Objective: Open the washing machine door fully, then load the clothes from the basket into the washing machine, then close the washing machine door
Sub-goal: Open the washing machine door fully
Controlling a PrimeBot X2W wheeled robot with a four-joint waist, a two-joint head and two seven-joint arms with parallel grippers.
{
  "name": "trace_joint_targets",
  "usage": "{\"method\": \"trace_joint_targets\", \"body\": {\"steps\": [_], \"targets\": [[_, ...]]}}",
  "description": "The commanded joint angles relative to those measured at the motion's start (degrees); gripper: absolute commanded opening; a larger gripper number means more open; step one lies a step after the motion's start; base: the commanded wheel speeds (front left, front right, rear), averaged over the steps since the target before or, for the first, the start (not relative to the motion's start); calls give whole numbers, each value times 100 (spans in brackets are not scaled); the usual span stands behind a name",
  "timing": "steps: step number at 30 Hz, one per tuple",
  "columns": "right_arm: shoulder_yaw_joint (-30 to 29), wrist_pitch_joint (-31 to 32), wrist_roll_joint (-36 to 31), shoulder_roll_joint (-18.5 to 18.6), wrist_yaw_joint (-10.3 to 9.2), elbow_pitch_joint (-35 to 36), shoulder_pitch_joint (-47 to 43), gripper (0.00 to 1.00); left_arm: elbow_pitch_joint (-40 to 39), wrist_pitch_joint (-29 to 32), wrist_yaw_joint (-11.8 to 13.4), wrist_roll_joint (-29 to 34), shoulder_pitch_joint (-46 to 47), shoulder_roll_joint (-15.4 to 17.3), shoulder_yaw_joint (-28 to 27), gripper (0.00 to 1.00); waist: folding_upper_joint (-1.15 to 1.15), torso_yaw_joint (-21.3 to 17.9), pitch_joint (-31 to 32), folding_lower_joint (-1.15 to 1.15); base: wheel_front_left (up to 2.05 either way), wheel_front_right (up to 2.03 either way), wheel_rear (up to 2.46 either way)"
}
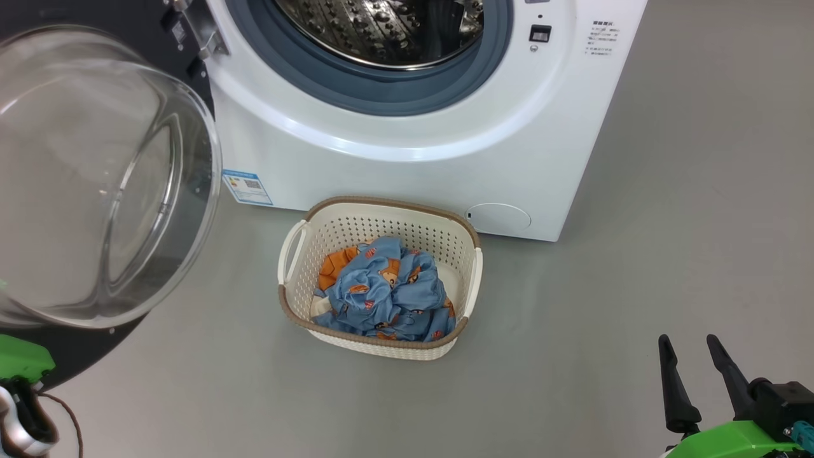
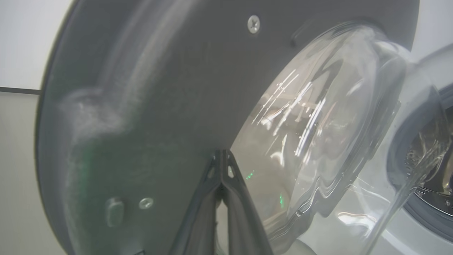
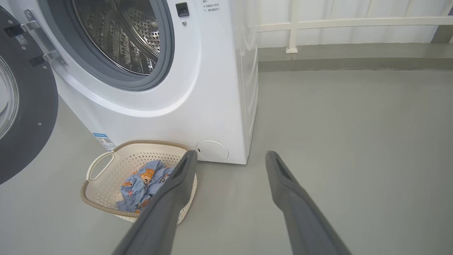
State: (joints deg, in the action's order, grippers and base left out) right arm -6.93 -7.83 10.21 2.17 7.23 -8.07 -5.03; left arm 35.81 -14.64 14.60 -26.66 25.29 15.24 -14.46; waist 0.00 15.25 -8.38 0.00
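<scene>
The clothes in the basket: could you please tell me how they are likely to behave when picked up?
The clothes lie crumpled in soft folds, so they will probably hang floppy from a pinch. The fabric looks thin, so likely light. Blue and orange pieces are bunched together in the basket, so one grasp may drag others along.

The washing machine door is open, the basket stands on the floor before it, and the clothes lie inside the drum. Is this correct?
No: the clothes lie in the basket, not the drum, as the head view shows.
</scene>
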Motion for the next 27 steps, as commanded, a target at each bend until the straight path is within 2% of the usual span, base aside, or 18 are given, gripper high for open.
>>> {"method": "trace_joint_targets", "body": {"steps": [1,11,17,27], "targets": [[135,-45,36,71,25,114,177,100,-19,-36,-1,-35,209,359,-225,0,0,-11,-7,0,0,0,0],[219,-52,35,71,25,85,228,100,578,-36,-61,-6,484,512,-332,0,0,-41,-18,0,0,0,0],[206,-59,26,71,25,59,229,100,722,-36,-256,59,485,550,-457,0,0,-21,-2,0,0,0,0],[187,-83,55,71,25,7,178,100,544,-36,-441,381,124,276,-717,0,0,6,155,0,0,0,0]]}}
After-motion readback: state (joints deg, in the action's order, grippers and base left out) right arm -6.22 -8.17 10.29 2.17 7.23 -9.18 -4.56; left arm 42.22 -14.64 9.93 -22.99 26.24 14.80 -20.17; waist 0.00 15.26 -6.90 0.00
